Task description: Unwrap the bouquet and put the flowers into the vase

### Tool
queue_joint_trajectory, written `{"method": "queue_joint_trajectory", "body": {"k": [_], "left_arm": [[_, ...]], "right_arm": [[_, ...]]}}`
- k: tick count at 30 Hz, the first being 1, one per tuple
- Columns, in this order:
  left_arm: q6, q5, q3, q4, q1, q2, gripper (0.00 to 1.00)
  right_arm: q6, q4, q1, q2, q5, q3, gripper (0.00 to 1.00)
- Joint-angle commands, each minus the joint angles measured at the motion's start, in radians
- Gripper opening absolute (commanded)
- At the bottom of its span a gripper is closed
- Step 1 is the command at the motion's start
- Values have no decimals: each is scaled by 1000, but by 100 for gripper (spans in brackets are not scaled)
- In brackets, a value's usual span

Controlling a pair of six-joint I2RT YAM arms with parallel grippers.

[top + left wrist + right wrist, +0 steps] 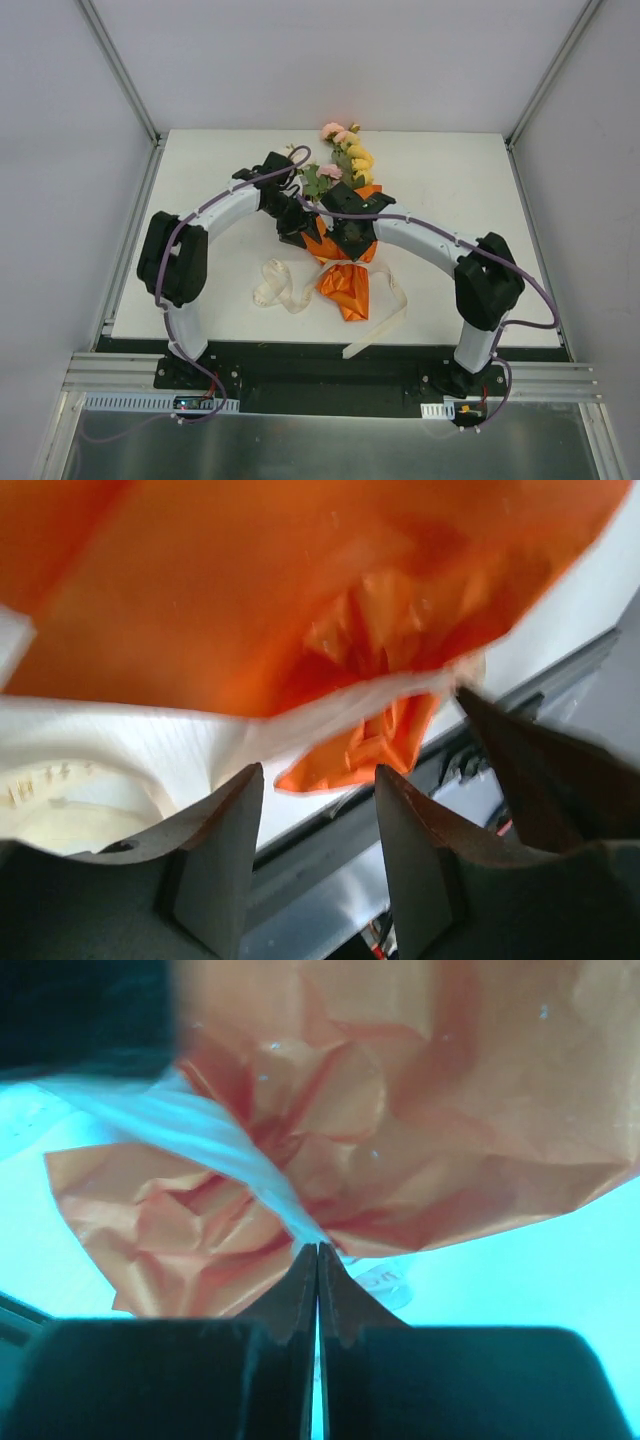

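The bouquet lies in the middle of the table, its pink and yellow flowers (348,150) pointing to the far side. Its orange paper (345,285) is crumpled toward the near edge. The cream ribbon (280,285) trails loose on the table on both sides of the paper. My right gripper (350,240) hangs over the paper's neck; in its wrist view the gripper (318,1247) is shut, with the ribbon (230,1140) running right into its tips. My left gripper (295,228) sits beside the paper on the left, and its jaws (320,772) stand open with nothing between them, orange paper (300,590) just ahead. The vase is hidden.
A long strip of ribbon (385,312) reaches the table's near edge (330,345). Both arms arch inward and nearly meet over the bouquet. White walls and metal frame posts (120,75) enclose the table at the back and sides.
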Motion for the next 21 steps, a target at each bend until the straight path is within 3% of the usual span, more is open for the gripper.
{"method": "queue_joint_trajectory", "body": {"k": [1,4,8,13,18,21], "left_arm": [[-50,-40,90,45,-4,113,48],[-44,-22,110,46,-13,126,43],[-19,-14,123,54,-42,119,41],[-68,-11,115,68,-41,150,42],[-118,-21,92,71,-42,172,46],[-127,-62,57,69,-42,144,52]], "right_arm": [[25,36,49,-113,-61,-4,0],[90,1,24,-124,-93,13,0],[432,43,-82,-185,-277,-51,6],[737,340,-203,-311,-474,-341,23],[947,532,-202,-309,-528,-441,23],[995,563,-202,-314,-509,-488,24]]}}
